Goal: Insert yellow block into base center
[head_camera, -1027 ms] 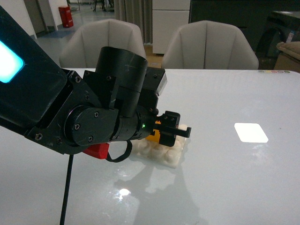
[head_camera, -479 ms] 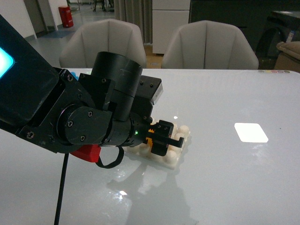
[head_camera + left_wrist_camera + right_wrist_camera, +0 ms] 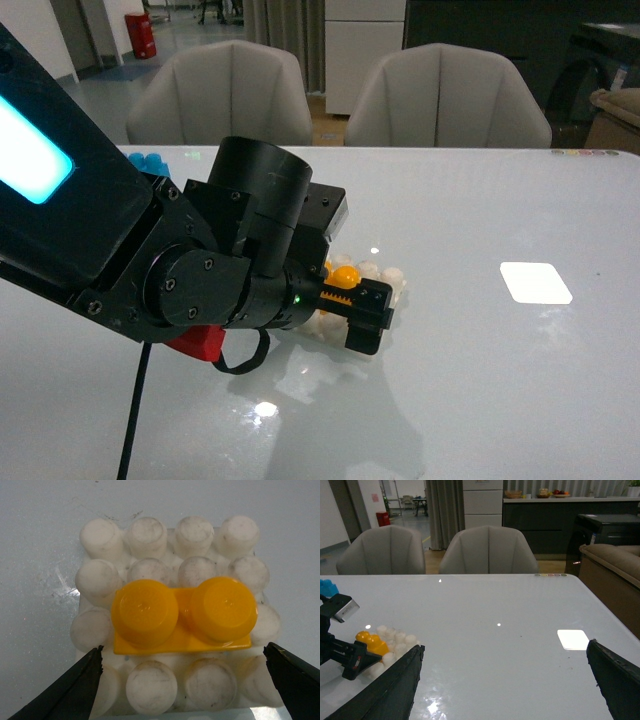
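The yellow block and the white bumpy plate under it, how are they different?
The yellow block is bright orange-yellow; the base is white and smudged. The yellow block has two studs in a row, the base four rows of four. The block is smaller and sits on the base's middle. Both have round studs.

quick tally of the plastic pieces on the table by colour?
Yellow: 1, the yellow block sitting on the studs.
White: 1, the base.
Blue: 1, a brick partly hidden behind the left arm.
Total: 3 in view.
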### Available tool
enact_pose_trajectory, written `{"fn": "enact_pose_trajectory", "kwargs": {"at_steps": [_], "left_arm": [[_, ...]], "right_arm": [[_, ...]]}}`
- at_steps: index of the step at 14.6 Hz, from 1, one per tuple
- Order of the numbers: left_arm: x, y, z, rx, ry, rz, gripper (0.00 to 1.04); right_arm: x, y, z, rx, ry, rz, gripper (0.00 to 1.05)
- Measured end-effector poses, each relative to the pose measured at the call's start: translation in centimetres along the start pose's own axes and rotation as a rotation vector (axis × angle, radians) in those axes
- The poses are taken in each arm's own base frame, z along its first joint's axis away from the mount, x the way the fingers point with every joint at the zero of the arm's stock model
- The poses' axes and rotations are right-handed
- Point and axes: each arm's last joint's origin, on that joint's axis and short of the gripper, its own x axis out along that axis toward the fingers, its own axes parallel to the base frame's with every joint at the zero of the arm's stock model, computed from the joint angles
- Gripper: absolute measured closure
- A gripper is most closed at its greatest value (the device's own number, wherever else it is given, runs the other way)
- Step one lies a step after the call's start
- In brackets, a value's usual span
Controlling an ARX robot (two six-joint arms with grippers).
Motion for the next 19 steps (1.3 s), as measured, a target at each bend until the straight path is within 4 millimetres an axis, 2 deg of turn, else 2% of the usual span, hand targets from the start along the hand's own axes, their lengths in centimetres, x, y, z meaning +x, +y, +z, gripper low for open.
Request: {"fn": "enact_pose_trajectory", "kwargs": {"at_steps": [11,16,19], "left_arm": [[-0.2,-0.1,1.1,-0.027,-0.042,0.008,0.07],[-3.1,1.5,3.1,-0.073,-0.13,0.04,0.07],[-6.9,2.5,4.1,-0.091,-0.266,0.044,0.07]], "right_arm": [[0.0,0.0,0.0,0.0,0.0,0.0,0.06],[0.0,0.0,0.0,0.0,0.0,0.0,0.06],[0.0,0.0,0.0,0.0,0.0,0.0,0.06]]}}
